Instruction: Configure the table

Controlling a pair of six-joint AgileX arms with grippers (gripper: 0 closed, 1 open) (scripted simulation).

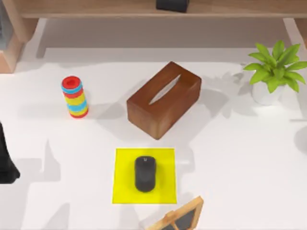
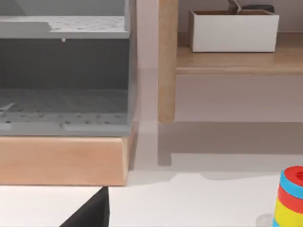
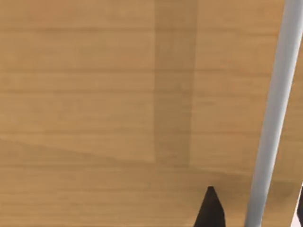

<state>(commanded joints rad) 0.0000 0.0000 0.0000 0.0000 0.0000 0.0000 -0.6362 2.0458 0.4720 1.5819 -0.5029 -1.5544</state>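
Both arms sit at the table's edges, their fingers barely in frame.

The left arm [image 1: 7, 158] is a black shape cut off at the left edge of the table [image 1: 240, 158], left of the mat [image 1: 165, 191]; one dark fingertip [image 2: 92, 213] pokes into the left wrist view, and whether that gripper is spread or closed cannot be told. The right wrist view catches two dark fingertips [image 3: 210, 210] against plain wood grain with a pale grey bar [image 3: 272, 118] alongside; its grip cannot be told either. On the mat lies a black mouse [image 1: 145, 173]. Behind the mat stands a brown tissue box [image 1: 164, 99]; left of that a ring stack [image 1: 74, 97], partly cropped in the left wrist view. A potted plant [image 1: 276, 69] sits far right of the mat. A wooden frame [image 1: 180, 218], just in front of the mat, is cut off by the picture's edge. The shelf [image 1: 96, 8] runs along the back, and a dark object [image 1: 171, 5] on it is too cropped to identify.
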